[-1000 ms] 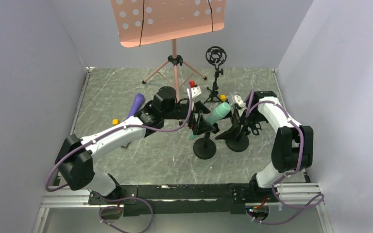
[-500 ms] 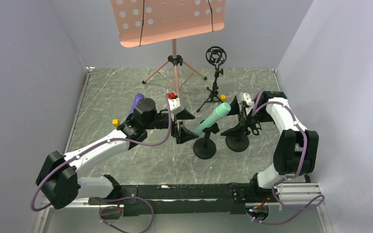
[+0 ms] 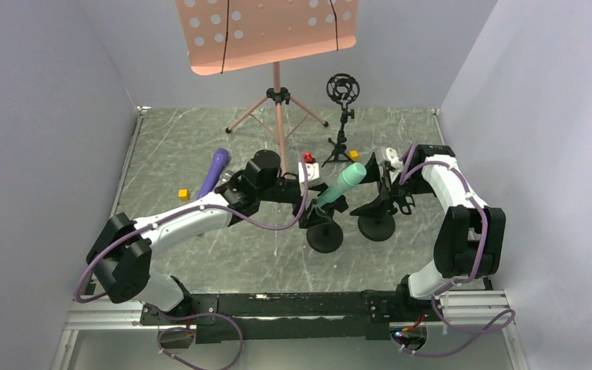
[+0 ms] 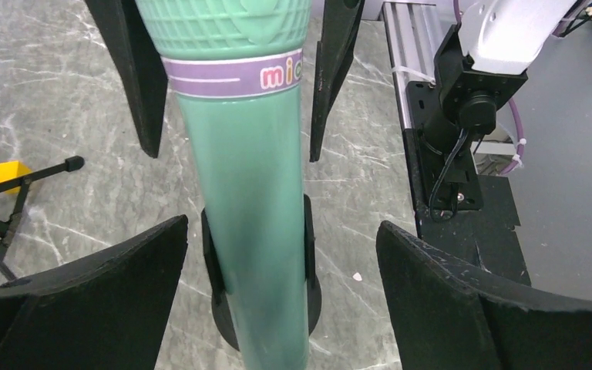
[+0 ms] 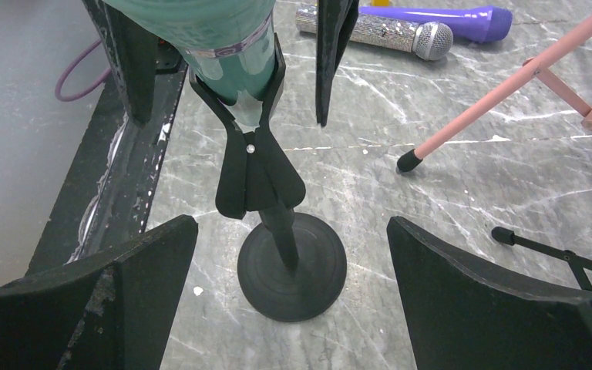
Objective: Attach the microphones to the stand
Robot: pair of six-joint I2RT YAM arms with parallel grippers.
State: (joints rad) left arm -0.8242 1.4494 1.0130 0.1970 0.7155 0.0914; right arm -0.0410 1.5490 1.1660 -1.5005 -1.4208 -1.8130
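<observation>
The mint green microphone (image 4: 247, 193) sits tilted in the clip of a black round-based stand (image 5: 258, 169); from above, this microphone (image 3: 344, 183) rises over the stand's base (image 3: 325, 235). My left gripper (image 4: 281, 231) is open, its fingers on either side of the green shaft with a gap on both sides. My right gripper (image 5: 291, 223) is open on the opposite side, facing the stand's post and holding nothing. From above, the left gripper (image 3: 315, 206) and right gripper (image 3: 374, 202) flank the stand. The glittery silver microphone (image 5: 370, 29) and purple microphone (image 5: 439, 17) lie side by side on the table.
A second black round-based stand (image 3: 376, 226) is under my right gripper. A pink music stand (image 3: 277, 92) with splayed legs and a small black tripod with a ring mount (image 3: 343, 89) stand at the back. Small yellow blocks (image 3: 183, 193) lie on the marble table.
My left arm drew back to the left, then came forward again, so its open fingers straddle the green microphone once more. The right gripper shifted slightly right and stays open.
</observation>
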